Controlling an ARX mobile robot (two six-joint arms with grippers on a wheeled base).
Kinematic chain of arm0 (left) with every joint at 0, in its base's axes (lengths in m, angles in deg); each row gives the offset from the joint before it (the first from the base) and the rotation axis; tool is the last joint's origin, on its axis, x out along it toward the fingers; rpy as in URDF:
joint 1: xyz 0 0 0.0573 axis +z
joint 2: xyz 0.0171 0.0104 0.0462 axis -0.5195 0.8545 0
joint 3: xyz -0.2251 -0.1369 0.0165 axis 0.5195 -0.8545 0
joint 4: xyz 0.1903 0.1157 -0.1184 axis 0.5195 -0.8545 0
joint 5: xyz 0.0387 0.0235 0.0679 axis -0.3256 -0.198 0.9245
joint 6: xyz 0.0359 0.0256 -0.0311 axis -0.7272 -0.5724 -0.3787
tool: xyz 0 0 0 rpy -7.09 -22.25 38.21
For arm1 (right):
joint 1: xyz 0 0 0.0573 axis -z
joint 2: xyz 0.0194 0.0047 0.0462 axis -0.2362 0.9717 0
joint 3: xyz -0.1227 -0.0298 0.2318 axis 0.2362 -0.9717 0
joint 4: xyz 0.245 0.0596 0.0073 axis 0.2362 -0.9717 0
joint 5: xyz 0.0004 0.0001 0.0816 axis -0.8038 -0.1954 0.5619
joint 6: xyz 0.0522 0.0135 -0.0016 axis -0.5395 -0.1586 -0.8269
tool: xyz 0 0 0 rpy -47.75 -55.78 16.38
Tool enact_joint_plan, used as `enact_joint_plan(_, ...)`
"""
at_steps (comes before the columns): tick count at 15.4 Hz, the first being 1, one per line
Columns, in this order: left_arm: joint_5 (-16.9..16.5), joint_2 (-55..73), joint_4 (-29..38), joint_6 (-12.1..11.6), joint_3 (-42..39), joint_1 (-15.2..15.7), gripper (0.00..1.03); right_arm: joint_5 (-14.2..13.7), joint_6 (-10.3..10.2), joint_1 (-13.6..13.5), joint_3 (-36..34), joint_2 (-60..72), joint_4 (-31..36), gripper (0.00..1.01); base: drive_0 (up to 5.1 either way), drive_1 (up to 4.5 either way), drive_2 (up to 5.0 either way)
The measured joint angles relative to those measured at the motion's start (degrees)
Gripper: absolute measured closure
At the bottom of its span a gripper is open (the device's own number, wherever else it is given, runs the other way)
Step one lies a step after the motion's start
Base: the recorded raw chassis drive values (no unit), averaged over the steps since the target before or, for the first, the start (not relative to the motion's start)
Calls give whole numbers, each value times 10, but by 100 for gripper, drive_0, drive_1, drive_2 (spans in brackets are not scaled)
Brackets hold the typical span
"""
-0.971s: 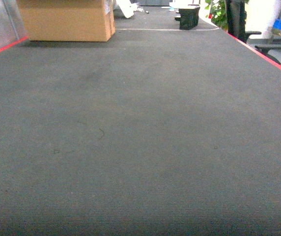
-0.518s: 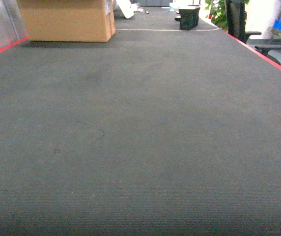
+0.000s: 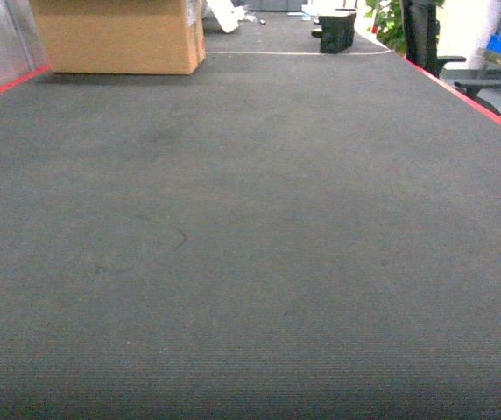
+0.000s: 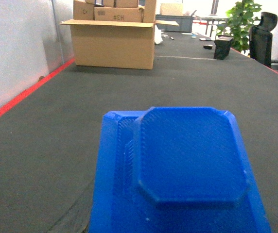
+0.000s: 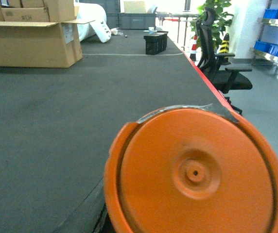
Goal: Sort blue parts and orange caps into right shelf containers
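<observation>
A blue part (image 4: 187, 160) fills the lower half of the left wrist view. It hangs above the grey carpet, right in front of the camera, and hides the left gripper's fingers. An orange cap (image 5: 197, 174) sits the same way in the right wrist view, its flat round face toward the camera, and it covers the right gripper's fingers. Far off at the right stands the right shelf (image 5: 277, 58) with blue containers (image 5: 270, 47) on it. The head view holds mostly carpet, with neither gripper in it.
A large open cardboard box (image 3: 119, 35) stands far ahead on the left. A black crate (image 5: 156, 42), a black office chair (image 5: 219, 58) and a plant (image 5: 217, 9) are ahead on the right. Red lines (image 3: 469, 96) edge the carpet on both sides.
</observation>
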Motion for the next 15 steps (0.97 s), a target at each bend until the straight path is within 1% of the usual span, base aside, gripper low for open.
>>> enact_joint_plan(1,-45,-21,-3,0,-20,24,60,23,3,16,-16,-35,-36,57,0,0,0)
enact_joint_plan(2,-60,-33,-6,0,-34,37,60,42,4,26,-37,-75,-50,57,0,0,0)
enact_joint_plan(3,-71,-44,-9,0,-44,49,60,54,5,42,-43,-89,-45,57,0,0,0)
enact_joint_plan(4,-86,-59,-13,0,-52,64,60,113,7,97,-49,-96,-45,57,0,0,0)
enact_joint_plan(5,-136,-73,-16,-1,-57,106,60,131,7,134,-59,-102,-44,57,0,0,0)
enact_joint_plan(6,-142,-80,-20,-1,-64,134,60,137,7,136,-67,-107,-44,57,0,0,0)
enact_joint_plan(7,-147,-90,-25,-2,-71,133,60,143,8,131,-73,-111,-43,57,0,0,0)
enact_joint_plan(8,-154,-99,-28,-2,-77,129,60,145,8,132,-79,-115,-41,57,0,0,0)
enact_joint_plan(10,-153,-115,-35,-2,-84,129,60,144,8,132,-88,-124,-39,57,0,0,0)
enact_joint_plan(11,-153,-127,-50,-2,-86,129,60,144,9,132,-94,-127,-37,57,0,0,0)
enact_joint_plan(12,-153,-174,-113,-2,-88,129,60,144,9,132,-97,-130,-37,57,0,0,0)
enact_joint_plan(13,-154,-213,-123,-2,-99,129,60,144,9,132,-99,-131,-36,57,0,0,0)
enact_joint_plan(14,-154,-223,-112,-2,-103,129,60,144,9,132,-103,-136,-34,57,0,0,0)
enact_joint_plan(15,-153,-223,-121,-2,-109,129,60,145,9,132,-119,-156,-32,57,0,0,0)
